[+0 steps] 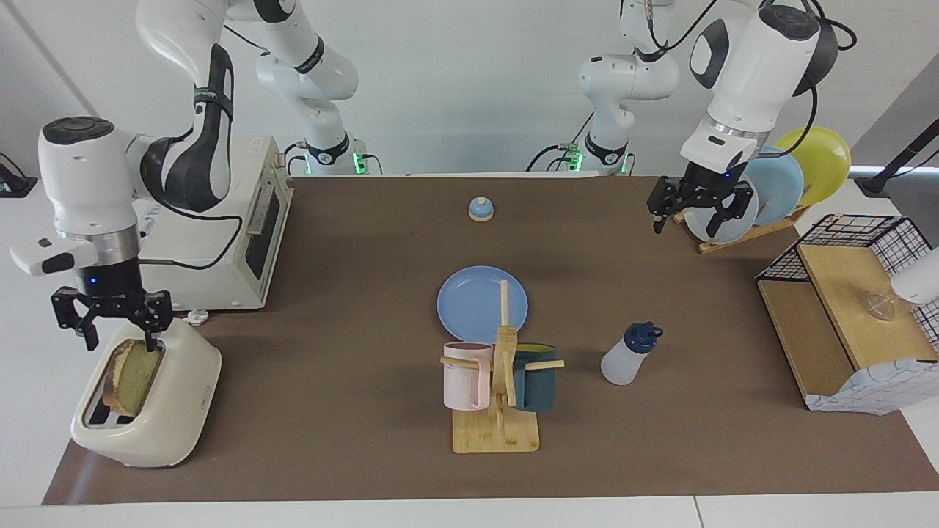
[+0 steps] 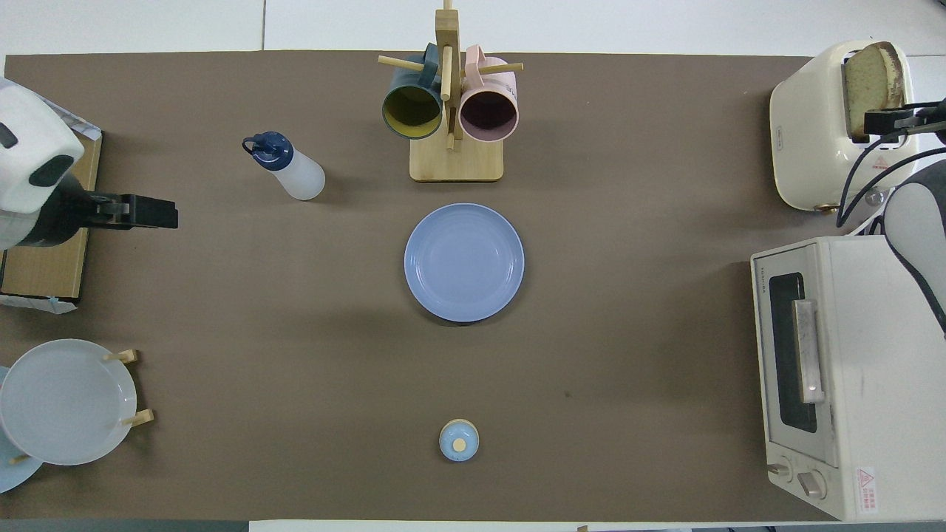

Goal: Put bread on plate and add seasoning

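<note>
The bread (image 1: 134, 375) is seen standing upright in the slot of the cream toaster (image 1: 172, 411), at the lower left of the facing view and the upper right of the overhead view. The right pincer (image 1: 117, 342) is held directly over the top of the slice, its fingers spread to either side of the crust; whether the slice is touched cannot be told. The blue plate (image 1: 469, 297) is found bare at the middle of the brown worktop (image 1: 352, 308), just above the wooden mug rack (image 1: 499, 411) in the facing view. The seasoning (image 1: 628, 356) is seen standing to the right of the rack there, well apart from the plate. The left pincer (image 1: 684, 220) is held in the air at the upper right of the facing view, open and empty, in front of the rack plates (image 1: 763, 194). A small bell (image 1: 480, 209) is noted above the plate in the facing view, and a toaster oven (image 1: 242, 235) at the upper left.
</note>
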Tool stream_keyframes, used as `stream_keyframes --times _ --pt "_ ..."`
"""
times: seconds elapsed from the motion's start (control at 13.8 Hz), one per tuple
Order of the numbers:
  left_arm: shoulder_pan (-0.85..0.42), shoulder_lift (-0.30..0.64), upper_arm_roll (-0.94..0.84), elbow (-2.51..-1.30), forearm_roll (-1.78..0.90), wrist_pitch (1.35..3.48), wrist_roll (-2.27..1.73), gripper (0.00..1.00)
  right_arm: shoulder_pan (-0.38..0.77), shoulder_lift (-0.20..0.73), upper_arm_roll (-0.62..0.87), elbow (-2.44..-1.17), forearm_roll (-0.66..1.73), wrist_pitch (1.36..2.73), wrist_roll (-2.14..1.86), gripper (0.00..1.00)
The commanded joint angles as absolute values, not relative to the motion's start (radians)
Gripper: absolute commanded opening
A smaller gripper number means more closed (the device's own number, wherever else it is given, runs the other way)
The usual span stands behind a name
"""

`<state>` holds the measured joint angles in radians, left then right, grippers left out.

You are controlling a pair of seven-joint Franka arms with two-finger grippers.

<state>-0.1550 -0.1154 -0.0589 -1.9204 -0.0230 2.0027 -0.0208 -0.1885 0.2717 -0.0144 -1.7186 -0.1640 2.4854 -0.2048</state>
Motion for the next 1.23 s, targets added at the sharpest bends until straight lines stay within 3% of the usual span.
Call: stream_keyframes --times 0.0,0.07,0.14,0.22,0.29,0.58,0.87,1.16 --pt "-0.219 -0.161 -0.049 -2.069 -0.029 2.170 -0.021 1.00 -0.195 0.284 -0.008 -1.683 -0.176 2.488 -0.222 0.72" --pt "-0.230 -0.172 -0.048 -2.107 -0.029 2.210 -0.025 1.00 -0.195 0.285 -0.008 -1.681 -0.176 2.484 -0.225 0.64" --pt "-0.232 -0.192 -0.048 -2.164 -0.029 2.283 -0.020 1.00 -0.196 0.285 -0.008 -1.681 -0.178 2.479 -0.233 0.47" --pt "-0.232 -0.207 -0.048 -2.221 -0.029 2.371 -0.020 1.00 -0.196 0.284 -0.008 -1.681 -0.178 2.471 -0.264 0.16" --pt "-0.232 -0.212 -0.048 -2.277 -0.029 2.458 -0.024 1.00 -0.196 0.284 -0.008 -1.681 -0.178 2.470 -0.303 0.00" --pt "-0.239 -0.189 -0.048 -2.443 -0.029 2.785 -0.034 1.00 -0.196 0.304 -0.008 -1.614 -0.213 2.427 -0.388 0.00" --pt "-0.255 -0.042 -0.046 -2.545 -0.031 3.165 -0.031 1.00 -0.158 0.315 0.005 -1.430 -0.221 2.168 -0.443 0.00" --pt "-0.259 0.063 -0.044 -2.546 -0.034 3.329 -0.029 1.00 -0.040 0.218 0.011 -1.368 -0.216 1.892 -0.434 0.00"
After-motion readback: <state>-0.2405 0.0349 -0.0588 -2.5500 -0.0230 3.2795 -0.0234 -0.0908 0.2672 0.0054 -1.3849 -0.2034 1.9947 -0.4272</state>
